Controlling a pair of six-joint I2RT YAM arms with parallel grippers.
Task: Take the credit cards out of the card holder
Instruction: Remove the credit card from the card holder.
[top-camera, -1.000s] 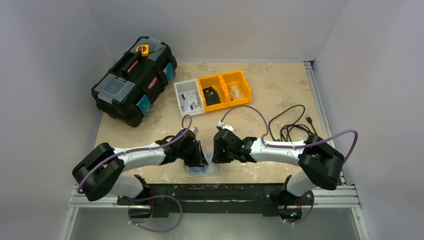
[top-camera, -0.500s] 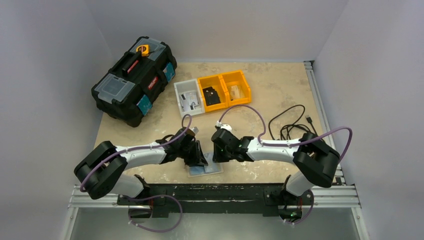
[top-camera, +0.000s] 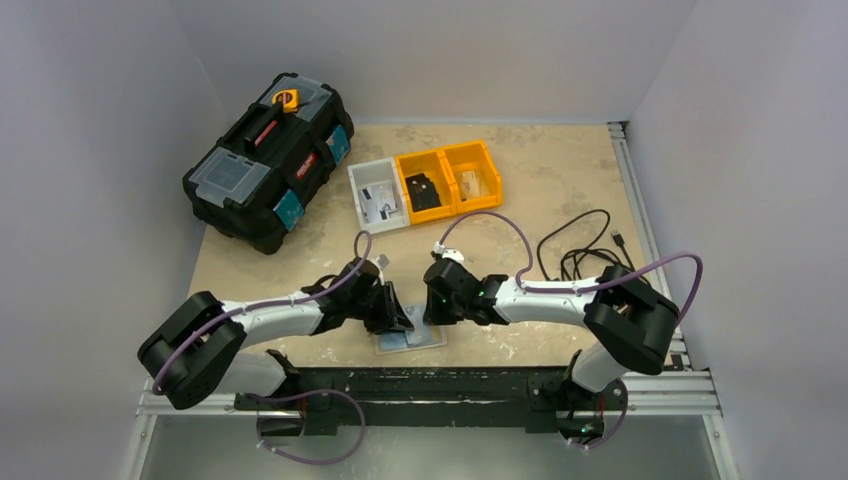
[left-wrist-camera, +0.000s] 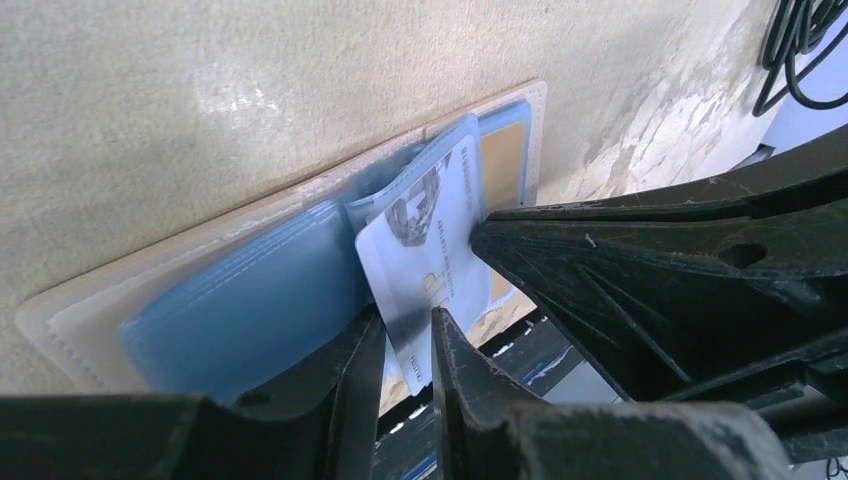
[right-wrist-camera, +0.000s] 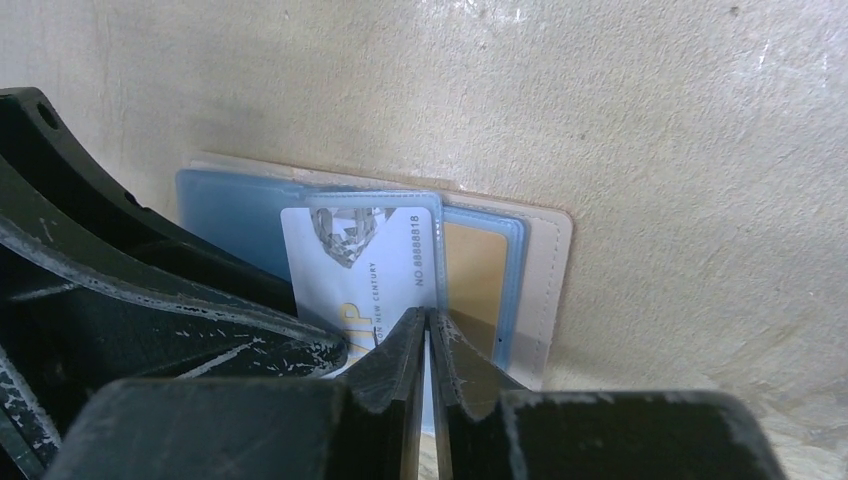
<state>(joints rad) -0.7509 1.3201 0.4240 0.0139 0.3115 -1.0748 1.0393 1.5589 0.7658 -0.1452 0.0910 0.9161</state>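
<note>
At the far left corner of the tabletop you have a black toolbox. Right of it, toward the far edge, stands a grey bin.

Your left gripper is down low at the middle of the near edge. Its two fingers are closing on the end of a white card. That card sticks partway out of a clear blue pocket of the card holder. The holder lies flat on the tabletop just inside the near edge, between your two grippers. It is beige around the rim, with blue pockets on top. A tan card sits fully inside a pocket on the holder's right side.

Your right gripper meets the holder from the right. Its fingers are pressed nearly together at the edge of the white card and its pocket. You cannot tell from either wrist view whether they pinch the plastic, the card, or nothing.

Further right, back toward the far edge, two yellow bins stand side by side against the grey one. A black cable lies coiled near the right edge.
</note>
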